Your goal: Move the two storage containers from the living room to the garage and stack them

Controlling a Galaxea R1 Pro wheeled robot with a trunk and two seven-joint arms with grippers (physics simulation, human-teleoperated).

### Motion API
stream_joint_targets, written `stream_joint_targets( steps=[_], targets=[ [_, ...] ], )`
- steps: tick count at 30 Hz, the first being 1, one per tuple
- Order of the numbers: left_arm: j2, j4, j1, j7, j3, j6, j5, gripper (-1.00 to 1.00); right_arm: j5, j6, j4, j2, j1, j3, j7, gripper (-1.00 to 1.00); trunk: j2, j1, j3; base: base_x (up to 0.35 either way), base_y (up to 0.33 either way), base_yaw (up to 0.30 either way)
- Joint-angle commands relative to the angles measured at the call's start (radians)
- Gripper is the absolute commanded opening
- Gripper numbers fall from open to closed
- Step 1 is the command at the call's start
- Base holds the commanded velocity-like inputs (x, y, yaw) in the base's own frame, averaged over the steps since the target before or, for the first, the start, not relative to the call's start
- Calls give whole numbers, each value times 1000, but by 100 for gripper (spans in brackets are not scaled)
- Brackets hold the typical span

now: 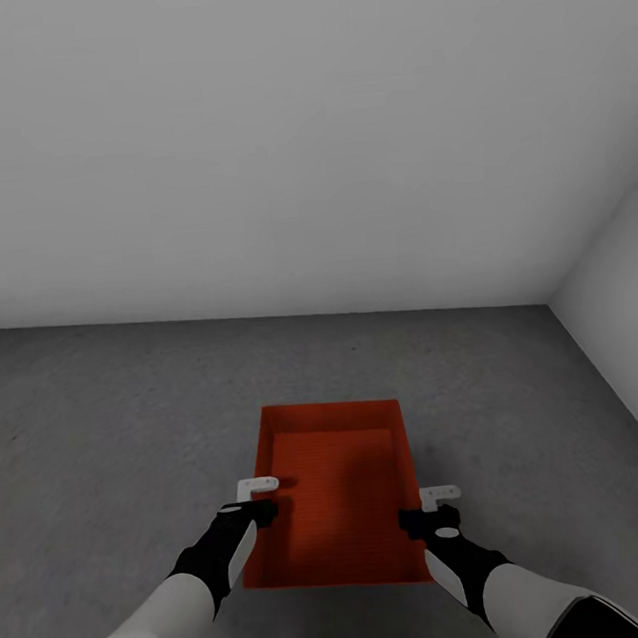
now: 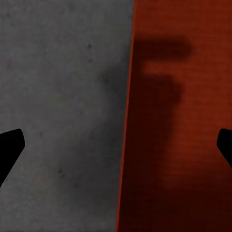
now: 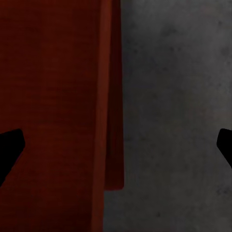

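One orange-red storage container (image 1: 337, 490) sits open-topped on top of another on the dark grey concrete floor (image 1: 97, 423) of the garage, straight ahead of me. My left gripper (image 1: 261, 501) hangs over its left wall and my right gripper (image 1: 432, 507) over its right wall. In the left wrist view the left gripper (image 2: 121, 145) is open, its dark fingertips (image 2: 10, 145) set wide on either side of the container (image 2: 179, 121) wall without touching it. The right gripper (image 3: 116, 145) is open the same way across the container (image 3: 48, 96) wall, floor (image 3: 179, 96) beyond.
A plain pale grey wall (image 1: 294, 119) stands a little beyond the container. A second pale wall (image 1: 626, 314) closes the right side and meets it in a corner. Bare concrete spreads to the left and in front.
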Motion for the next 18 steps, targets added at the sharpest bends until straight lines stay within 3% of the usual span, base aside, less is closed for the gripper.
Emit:
stream_joint_targets(
  steps=[1,7,18],
  targets=[
    [-1,-2,0,-1,7,5,-7,100,-11,-4,1,0,-1,9,-4,100,0,0,-1,0,0,0],
    [-1,-2,0,-1,7,6,-7,100,-11,-4,1,0,-1,9,-4,100,0,0,-1,0,0,0],
    [-1,0,0,-1,7,6,-7,100,-11,-4,1,0,-1,9,-4,100,77,-42,34,0,0,0]
  ],
)
